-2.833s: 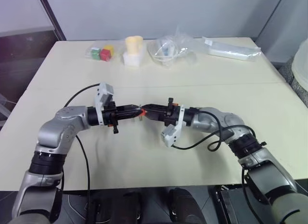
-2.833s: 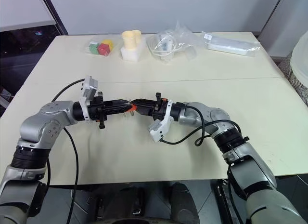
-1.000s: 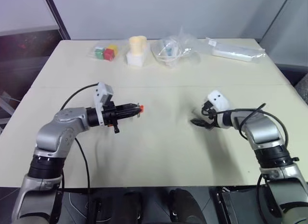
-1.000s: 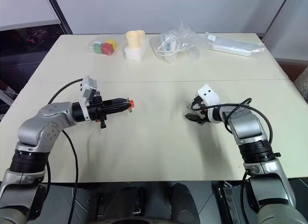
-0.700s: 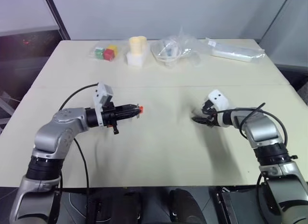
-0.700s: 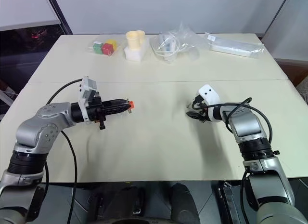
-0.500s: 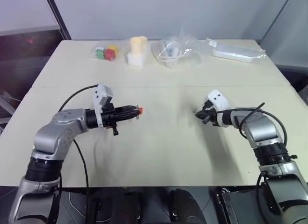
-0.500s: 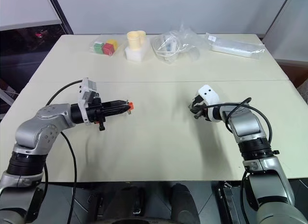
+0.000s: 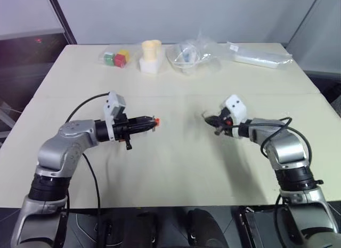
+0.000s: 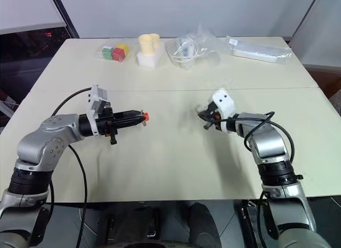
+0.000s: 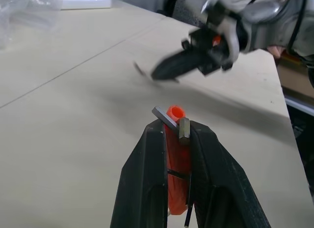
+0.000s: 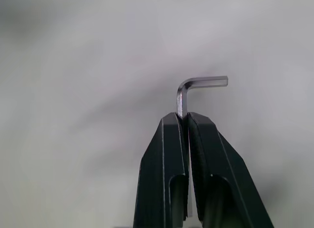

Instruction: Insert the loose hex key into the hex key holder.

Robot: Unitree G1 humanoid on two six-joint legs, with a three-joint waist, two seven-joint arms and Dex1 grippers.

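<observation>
The orange hex key holder (image 11: 175, 142) is clamped between the black fingers of my left gripper (image 9: 149, 121), which points level toward the table's middle. Short grey keys stick out at the holder's tip (image 9: 156, 120). The loose hex key (image 12: 195, 87), a thin grey L-bent rod, stands up from my right gripper (image 12: 183, 118), which is shut on its long leg. That right gripper (image 9: 209, 119) hovers above the table to the right of the holder, pointing toward it with a wide gap between them. In the left wrist view the right gripper (image 11: 164, 71) shows beyond the holder.
Along the table's far edge lie a bag of coloured blocks (image 9: 115, 58), a cream cup on a white foam block (image 9: 150, 56), a crumpled clear plastic bag (image 9: 192, 53) and a long plastic packet (image 9: 259, 54). A seam (image 9: 176, 95) runs across the table.
My right gripper was open low at the table, then shut on the loose hex key, rose and moved left toward the holder. The left arm has stayed put.
</observation>
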